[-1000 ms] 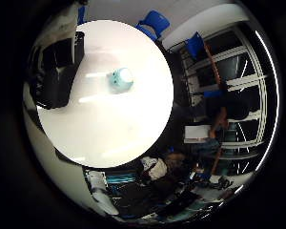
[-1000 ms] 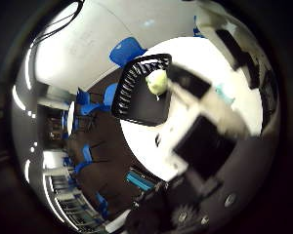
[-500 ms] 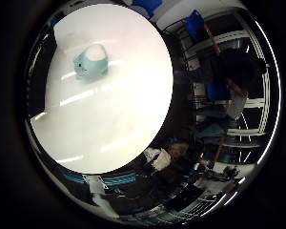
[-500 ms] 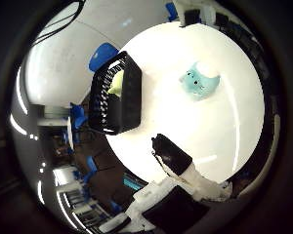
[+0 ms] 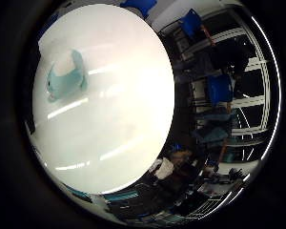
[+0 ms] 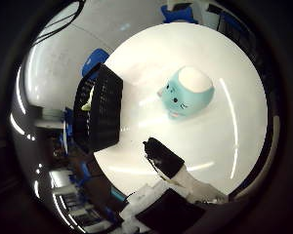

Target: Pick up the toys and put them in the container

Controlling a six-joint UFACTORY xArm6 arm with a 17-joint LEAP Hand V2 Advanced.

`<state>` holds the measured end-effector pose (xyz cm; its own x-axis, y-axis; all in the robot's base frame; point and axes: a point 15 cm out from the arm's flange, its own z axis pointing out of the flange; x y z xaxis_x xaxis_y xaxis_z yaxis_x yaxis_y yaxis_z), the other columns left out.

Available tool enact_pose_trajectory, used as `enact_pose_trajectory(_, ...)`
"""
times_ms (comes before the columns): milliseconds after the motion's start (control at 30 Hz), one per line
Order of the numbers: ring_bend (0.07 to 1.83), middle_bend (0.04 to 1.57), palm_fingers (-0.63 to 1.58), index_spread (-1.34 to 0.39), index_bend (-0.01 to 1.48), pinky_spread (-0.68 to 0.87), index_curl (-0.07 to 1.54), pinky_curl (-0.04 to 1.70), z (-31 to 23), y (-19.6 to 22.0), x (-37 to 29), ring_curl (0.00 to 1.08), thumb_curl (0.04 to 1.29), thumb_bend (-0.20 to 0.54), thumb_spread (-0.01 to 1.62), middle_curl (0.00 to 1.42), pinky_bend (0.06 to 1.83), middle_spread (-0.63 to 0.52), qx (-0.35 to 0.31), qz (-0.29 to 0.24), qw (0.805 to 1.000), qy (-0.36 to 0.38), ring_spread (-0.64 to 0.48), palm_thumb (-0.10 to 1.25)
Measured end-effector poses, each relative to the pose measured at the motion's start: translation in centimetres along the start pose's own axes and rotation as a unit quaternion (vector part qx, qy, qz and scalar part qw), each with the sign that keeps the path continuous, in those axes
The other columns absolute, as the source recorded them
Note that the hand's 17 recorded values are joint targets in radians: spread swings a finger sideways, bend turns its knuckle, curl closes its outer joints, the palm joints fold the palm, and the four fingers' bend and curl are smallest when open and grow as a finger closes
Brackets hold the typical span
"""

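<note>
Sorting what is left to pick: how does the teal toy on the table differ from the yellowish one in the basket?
The teal toy lies on the bare white table, fully visible; the yellowish toy sits inside the black basket, mostly hidden behind its mesh wall. The teal one looks larger. Both rest untouched.

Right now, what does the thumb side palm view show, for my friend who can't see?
A teal and white toy sits alone on a round white table. A black mesh container stands beside it, and one of the hand's fingers reaches over the table.
</note>
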<state>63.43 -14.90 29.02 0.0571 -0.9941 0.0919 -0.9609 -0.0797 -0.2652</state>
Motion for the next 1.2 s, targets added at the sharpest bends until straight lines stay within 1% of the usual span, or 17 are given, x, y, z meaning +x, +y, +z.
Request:
enact_pose_trajectory(233,0.36,0.19,0.22,-0.39,0.17,0.46,0.3,0.34,4.6,-1.4,-1.1,0.24,0.3,-0.022,1.1,0.33,0.39,-0.02,0.011,-0.011,1.0,0.0,0.16,0.51)
enact_pose_trajectory(333,0.37,0.19,0.24,-0.39,0.16,0.47,0.29,0.34,6.0,-1.7,-1.8,0.24,0.3,-0.022,1.1,0.33,0.42,-0.02,0.011,-0.017,1.0,-0.001,0.17,0.51)
enact_pose_trajectory(467,0.38,0.19,0.24,-0.39,0.16,0.51,0.28,0.34,7.7,-1.8,-2.9,0.24,0.3,-0.022,1.1,0.32,0.46,-0.02,0.006,-0.025,1.0,-0.004,0.18,0.51)
enact_pose_trajectory(733,0.39,0.19,0.25,-0.39,0.16,0.52,0.28,0.32,10.8,-1.4,-4.3,0.23,0.29,-0.022,1.1,0.33,0.49,-0.02,-0.006,-0.033,0.999,-0.009,0.18,0.51)
enact_pose_trajectory(867,0.41,0.19,0.27,-0.39,0.16,0.53,0.28,0.32,11.9,-1.2,-4.4,0.23,0.29,-0.022,1.1,0.32,0.54,-0.02,-0.01,-0.032,0.999,-0.011,0.18,0.51)
enact_pose_trajectory(967,0.49,0.2,0.33,-0.37,0.15,0.55,0.27,0.31,12.4,-0.8,-4.5,0.24,0.3,-0.023,1.1,0.32,0.58,-0.02,-0.017,-0.031,0.999,-0.013,0.18,0.51)
enact_pose_trajectory(1000,0.55,0.24,0.41,-0.36,0.14,0.55,0.26,0.31,12.5,-0.6,-4.5,0.25,0.3,-0.023,1.1,0.33,0.59,-0.03,-0.02,-0.031,0.999,-0.014,0.15,0.51)
enact_pose_trajectory(1033,0.64,0.28,0.49,-0.35,0.14,0.54,0.25,0.3,12.5,-0.6,-4.5,0.27,0.3,-0.023,1.1,0.35,0.6,-0.06,-0.02,-0.031,0.999,-0.014,0.1,0.51)
enact_pose_trajectory(1067,0.68,0.3,0.53,-0.34,0.14,0.53,0.24,0.3,12.4,-0.6,-4.5,0.28,0.3,-0.021,1.1,0.35,0.61,-0.07,-0.021,-0.032,0.999,-0.014,0.07,0.51)
enact_pose_trajectory(1100,0.8,0.39,0.71,-0.34,0.16,0.41,0.24,0.29,12.2,-0.6,-4.3,0.3,0.31,-0.018,1.1,0.38,0.61,-0.13,-0.02,-0.032,0.999,-0.013,-0.03,0.52)
enact_pose_trajectory(1133,0.87,0.45,0.85,-0.35,0.16,0.3,0.24,0.29,11.9,-0.7,-4.1,0.32,0.31,-0.017,1.09,0.39,0.64,-0.16,-0.017,-0.032,0.999,-0.012,-0.09,0.53)
enact_pose_trajectory(1167,0.93,0.52,1.04,-0.36,0.15,0.12,0.24,0.31,11.6,-0.8,-4.0,0.35,0.32,-0.015,1.09,0.42,0.73,-0.2,-0.015,-0.031,0.999,-0.012,-0.16,0.55)
enact_pose_trajectory(1200,0.96,0.57,1.13,-0.37,0.16,-0.02,0.24,0.32,11.6,-0.9,-3.9,0.36,0.32,-0.011,1.09,0.44,0.77,-0.22,-0.013,-0.031,0.999,-0.011,-0.19,0.57)
